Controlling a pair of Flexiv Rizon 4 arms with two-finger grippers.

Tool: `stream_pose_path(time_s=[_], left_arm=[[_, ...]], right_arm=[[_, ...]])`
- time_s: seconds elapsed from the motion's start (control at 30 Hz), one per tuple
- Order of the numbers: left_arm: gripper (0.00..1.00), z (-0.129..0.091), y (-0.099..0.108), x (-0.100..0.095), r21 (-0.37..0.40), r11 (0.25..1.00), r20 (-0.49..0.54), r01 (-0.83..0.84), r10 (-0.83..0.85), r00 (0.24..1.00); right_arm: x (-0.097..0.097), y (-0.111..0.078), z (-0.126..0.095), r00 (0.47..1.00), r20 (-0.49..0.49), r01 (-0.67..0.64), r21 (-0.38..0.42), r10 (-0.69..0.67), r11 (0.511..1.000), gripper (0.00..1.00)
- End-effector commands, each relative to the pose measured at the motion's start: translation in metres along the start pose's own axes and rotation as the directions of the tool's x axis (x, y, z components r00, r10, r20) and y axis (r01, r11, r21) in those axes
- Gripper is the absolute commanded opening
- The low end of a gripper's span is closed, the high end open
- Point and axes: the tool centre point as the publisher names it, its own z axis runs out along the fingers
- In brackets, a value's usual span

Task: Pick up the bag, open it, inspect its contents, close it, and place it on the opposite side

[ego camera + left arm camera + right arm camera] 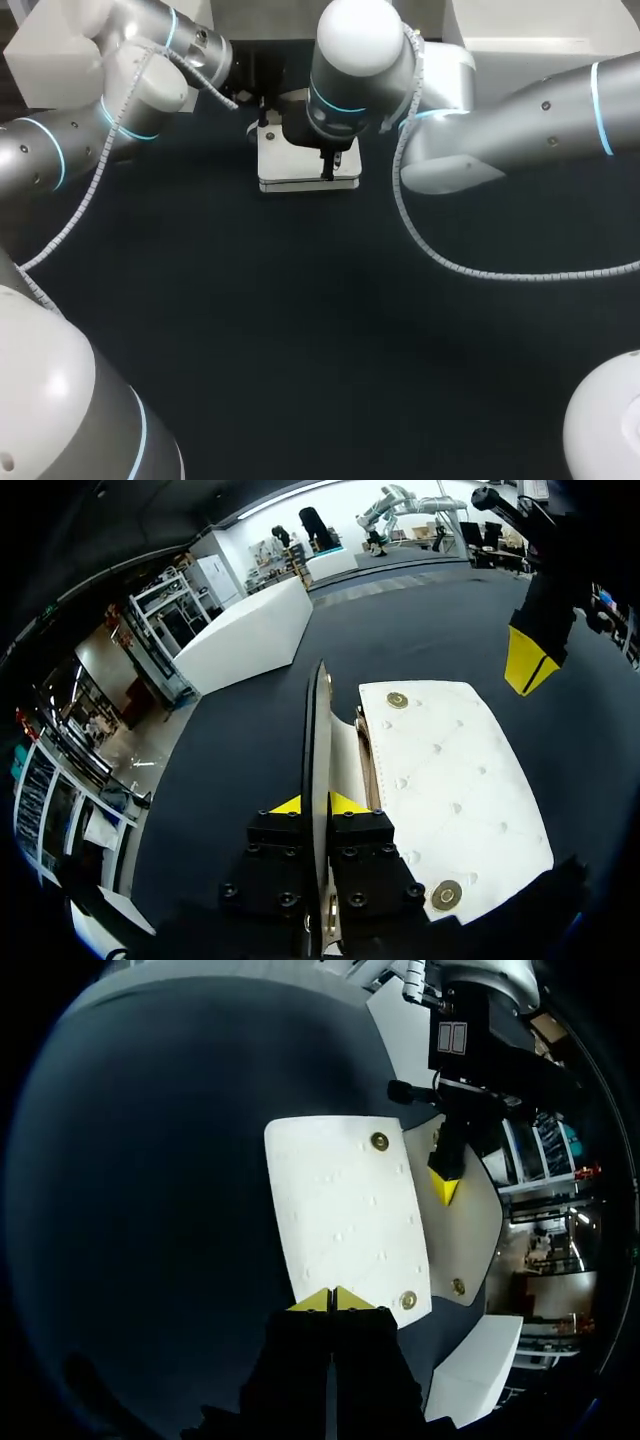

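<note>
The white quilted bag (pixel 298 163) lies at the far middle of the dark table (pixel 300 330) with its flap raised. In the left wrist view, my left gripper (pixel 316 803) is shut on the flap (pixel 319 730), which stands edge-on between its yellow tips. Beside it lies the bag's body (pixel 450 780), showing two brass snap studs. My right gripper (pixel 332 1300) is shut and holds nothing, its tips at the near edge of the bag's body (pixel 345 1210). Beyond the body, the flap's inner side (pixel 482 1222) is folded back in the left gripper's fingers (pixel 445 1186).
White blocks stand at the table's far left (pixel 45 45) and far right (pixel 540 45). A white coiled cable (pixel 450 265) hangs from my right arm over the table's right half. Both arms crowd over the bag.
</note>
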Motion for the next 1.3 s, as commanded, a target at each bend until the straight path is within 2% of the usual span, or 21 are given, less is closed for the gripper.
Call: stream_pose_path(time_s=[0.03,0.13,0.23,0.57,0.63,0.77,0.93,1.3], left_arm=[[0.00,0.010,0.012,-0.023,0.044,0.999,0.008,-0.015,0.014,1.000],[0.00,0.008,0.011,-0.035,0.063,0.997,0.012,-0.038,0.037,0.999],[0.00,0.010,0.011,-0.039,0.066,0.997,-0.001,-0.050,0.050,0.999],[0.00,0.018,0.016,0.000,0.078,0.992,-0.064,-0.098,0.103,0.993],[0.00,0.018,0.017,0.005,0.070,0.992,-0.062,-0.102,0.107,0.992],[0.00,0.018,0.020,0.010,0.065,0.993,-0.066,-0.098,0.102,0.993],[0.00,0.017,0.020,0.014,0.066,0.994,-0.084,-0.089,0.095,0.992],[0.00,0.020,0.022,0.019,0.076,0.992,-0.138,-0.096,0.106,0.985]], right_arm=[[0.005,0.001,0.001,1.000,0.007,-0.003,-0.002,0.003,1.000,0.00],[0.008,0.002,0.002,1.000,0.017,0.000,0.000,0.000,1.000,0.00],[0.011,0.004,0.006,1.000,0.017,0.002,-0.004,-0.002,1.000,0.00],[0.017,0.004,0.017,0.999,0.040,0.009,0.024,-0.010,1.000,0.00],[0.018,0.004,0.019,0.999,0.042,0.009,0.031,-0.010,0.999,0.06],[0.020,0.004,0.023,0.999,0.049,0.011,0.047,-0.013,0.999,0.28],[0.022,0.004,0.025,0.998,0.067,0.019,0.051,-0.023,0.998,0.43],[0.018,-0.003,0.038,0.994,0.101,0.029,0.056,-0.034,0.998,0.41]])
